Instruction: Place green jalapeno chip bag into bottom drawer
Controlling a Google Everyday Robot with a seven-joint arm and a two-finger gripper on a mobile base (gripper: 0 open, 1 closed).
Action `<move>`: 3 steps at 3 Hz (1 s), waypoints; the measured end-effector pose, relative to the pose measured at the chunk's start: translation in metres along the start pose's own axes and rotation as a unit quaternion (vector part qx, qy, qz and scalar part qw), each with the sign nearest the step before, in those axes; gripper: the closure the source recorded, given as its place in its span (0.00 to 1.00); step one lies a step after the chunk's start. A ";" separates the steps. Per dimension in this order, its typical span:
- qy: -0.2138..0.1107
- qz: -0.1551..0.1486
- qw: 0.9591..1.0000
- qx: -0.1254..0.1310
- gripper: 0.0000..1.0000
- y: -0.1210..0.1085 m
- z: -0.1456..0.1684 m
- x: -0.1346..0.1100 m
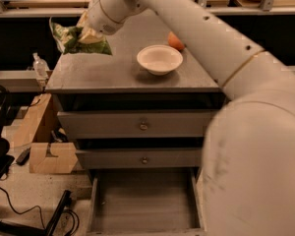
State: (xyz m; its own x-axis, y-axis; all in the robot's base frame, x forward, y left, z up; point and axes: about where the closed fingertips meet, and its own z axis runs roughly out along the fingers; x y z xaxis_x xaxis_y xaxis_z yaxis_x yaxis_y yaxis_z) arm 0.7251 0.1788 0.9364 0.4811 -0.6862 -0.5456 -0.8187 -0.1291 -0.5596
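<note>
The green jalapeno chip bag [74, 39] is wrinkly green foil with pale patches, held just above the left edge of the grey cabinet top [113, 73]. My gripper [92, 29] is shut on the bag's right top edge, reaching in from the upper right. The bottom drawer [142, 203] stands pulled open at the foot of the cabinet, showing a plain grey floor with nothing in it. It lies well below and forward of the bag.
A white bowl [159, 59] and an orange fruit [175, 41] sit on the cabinet top right of the bag. Two shut drawers with round knobs [143, 126] are above the open drawer. My arm's bulk [255, 156] fills the right. Cardboard boxes [44, 154] and a plastic bottle [39, 65] stand left.
</note>
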 end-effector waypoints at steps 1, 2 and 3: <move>0.003 0.006 0.998 0.064 1.00 0.010 -0.068 -0.035; -0.003 0.035 0.994 0.106 1.00 0.043 -0.114 -0.058; -0.032 0.105 0.988 0.106 1.00 0.117 -0.111 -0.055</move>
State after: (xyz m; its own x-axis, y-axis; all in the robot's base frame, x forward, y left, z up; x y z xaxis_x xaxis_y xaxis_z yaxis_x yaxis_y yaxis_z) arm 0.5675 0.1219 0.9702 0.3323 -0.6344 -0.6979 -0.8213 0.1693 -0.5449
